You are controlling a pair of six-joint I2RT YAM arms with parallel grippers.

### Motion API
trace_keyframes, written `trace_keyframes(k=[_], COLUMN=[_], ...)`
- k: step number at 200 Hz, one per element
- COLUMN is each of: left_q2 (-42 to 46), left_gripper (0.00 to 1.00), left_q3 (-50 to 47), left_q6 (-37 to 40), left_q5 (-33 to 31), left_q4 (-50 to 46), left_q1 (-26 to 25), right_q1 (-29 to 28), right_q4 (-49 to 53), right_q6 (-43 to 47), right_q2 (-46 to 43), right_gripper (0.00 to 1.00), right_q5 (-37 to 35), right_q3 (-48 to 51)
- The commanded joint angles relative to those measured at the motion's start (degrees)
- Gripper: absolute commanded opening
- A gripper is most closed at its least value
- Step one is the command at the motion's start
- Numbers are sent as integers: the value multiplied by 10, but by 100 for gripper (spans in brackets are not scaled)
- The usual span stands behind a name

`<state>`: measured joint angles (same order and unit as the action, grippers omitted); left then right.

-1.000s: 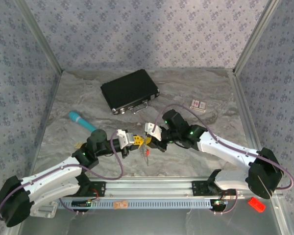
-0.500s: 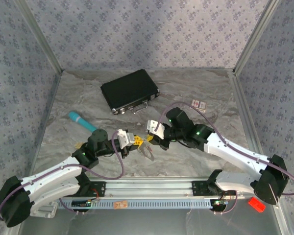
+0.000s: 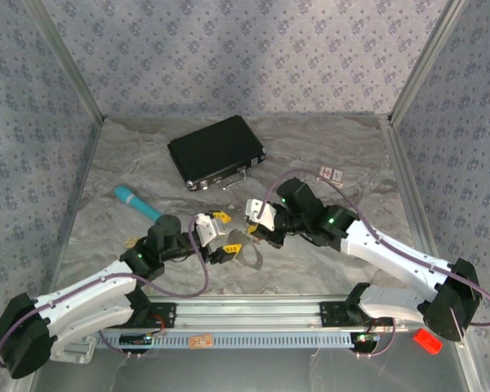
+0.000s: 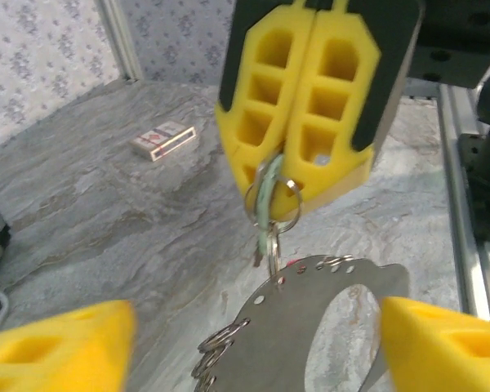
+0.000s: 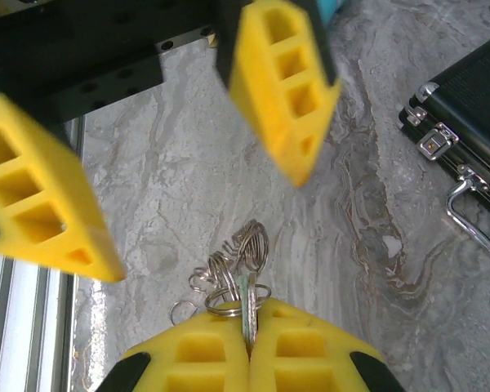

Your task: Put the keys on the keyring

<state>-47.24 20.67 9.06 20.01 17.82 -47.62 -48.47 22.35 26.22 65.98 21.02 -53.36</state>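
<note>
My right gripper (image 3: 245, 233) is shut on a small key with a pale green head (image 5: 247, 298) and a small split ring beside it. In the left wrist view the key (image 4: 265, 208) hangs from its closed fingers (image 4: 310, 98), its lower end at the rim of the keyring (image 4: 265, 339). The keyring is a flat grey hoop with holes and several split rings along its edge (image 5: 243, 245). It hangs low over the table (image 3: 247, 256). My left gripper (image 3: 222, 235) is open, one finger (image 4: 57, 347) on each side of the hoop, apart from it.
A black case (image 3: 216, 151) lies at the back, its latch and handle (image 5: 465, 184) just beyond my right gripper. A teal stick (image 3: 136, 202) lies at the left and a small box (image 3: 331, 174) at the right. The metal rail (image 3: 253, 310) runs along the near edge.
My left gripper has opened and let go of the keyring. The hoop now hangs from the key in my right gripper, which has shifted slightly right.
</note>
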Motion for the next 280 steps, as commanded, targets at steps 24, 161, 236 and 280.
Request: trace_keyframes(k=[24, 161, 236, 280], left_q2=[84, 336, 309, 281], left_gripper=[100, 100, 100, 100], left_q3=[-14, 47, 32, 31], left_q6=[-31, -184, -178, -182], left_q5=[-172, -546, -543, -540], left_q4=[-4, -262, -235, -231], left_q1=[7, 88, 93, 98], right_q1=[-7, -38, -25, -35], right_q4=[16, -138, 60, 99], right_q6=[24, -80, 29, 50], right_q2=[13, 235, 238, 249], right_gripper=[0, 0, 0, 1], right_q5=[-10, -23, -200, -297], right_q3=[-54, -162, -85, -53])
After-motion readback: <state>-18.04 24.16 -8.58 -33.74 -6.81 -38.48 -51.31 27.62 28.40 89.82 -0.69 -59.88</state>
